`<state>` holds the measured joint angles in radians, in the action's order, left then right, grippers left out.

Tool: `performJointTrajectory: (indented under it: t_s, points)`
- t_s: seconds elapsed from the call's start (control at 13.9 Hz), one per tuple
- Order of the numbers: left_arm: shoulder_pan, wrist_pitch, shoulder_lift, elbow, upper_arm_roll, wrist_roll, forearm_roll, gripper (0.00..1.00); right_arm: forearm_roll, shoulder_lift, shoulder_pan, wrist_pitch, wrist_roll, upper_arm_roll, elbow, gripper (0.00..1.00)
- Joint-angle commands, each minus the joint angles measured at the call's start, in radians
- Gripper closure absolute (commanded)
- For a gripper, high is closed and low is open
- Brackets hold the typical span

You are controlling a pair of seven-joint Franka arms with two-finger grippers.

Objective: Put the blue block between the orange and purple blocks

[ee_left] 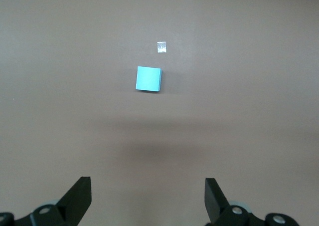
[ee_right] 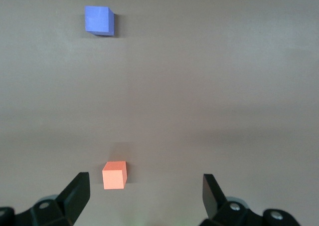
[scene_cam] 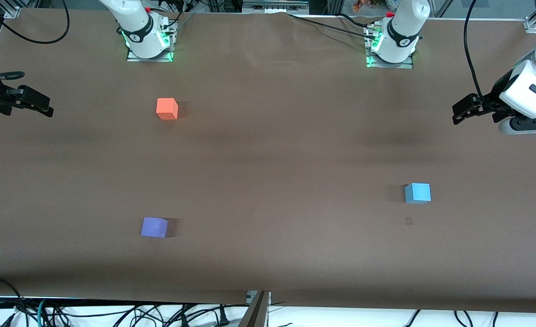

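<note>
**A:** Where do you find the blue block (scene_cam: 417, 193)?

**B:** Take the orange block (scene_cam: 167, 109) as your marker. You will see the blue block lying well apart from it, toward the left arm's end of the table (scene_cam: 268, 150) and nearer to the front camera. It sits flat on the brown surface with nothing touching it. A small pale square mark (scene_cam: 409, 221) lies on the table just beside it, a little nearer to the camera.

**A:** And the purple one?

**B:** The purple block (scene_cam: 154, 227) is well apart from the orange block too, nearer to the front camera and roughly in line with it. You can see bare table between the two; the blue block is not there.

**A:** What do you make of the left gripper (scene_cam: 465, 110)?

**B:** It hangs in the air over the table's edge at the left arm's end, far from the orange block. In its wrist view its fingers (ee_left: 78, 198) stand wide apart, holding nothing, with the blue block showing on the table past them.

**A:** The right gripper (scene_cam: 38, 103)?

**B:** You see it over the table's edge at the right arm's end, the closer gripper to the orange block. Its fingers (ee_right: 76, 195) are spread wide and empty; the orange block shows between them on the table below.
</note>
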<state>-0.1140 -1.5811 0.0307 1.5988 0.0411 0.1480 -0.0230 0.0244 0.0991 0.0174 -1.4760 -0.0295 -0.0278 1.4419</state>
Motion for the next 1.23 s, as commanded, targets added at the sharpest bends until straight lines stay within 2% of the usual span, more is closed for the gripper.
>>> performJointTrajectory:
  t_s: [0.0,0.29,1.15]
  points:
    - [0.002,0.010,-0.018,0.025,0.002,-0.001,0.027,0.00,-0.003,0.001,0.004,-0.001,0.011,-0.003,-0.006,0.00]
    - [-0.001,0.018,-0.002,-0.019,0.002,-0.005,0.023,0.00,-0.003,0.001,0.004,-0.001,0.010,-0.001,-0.006,0.00]
    - [0.001,0.016,0.000,-0.023,0.005,-0.011,0.017,0.00,-0.003,0.001,0.006,-0.001,0.008,0.000,-0.009,0.00]
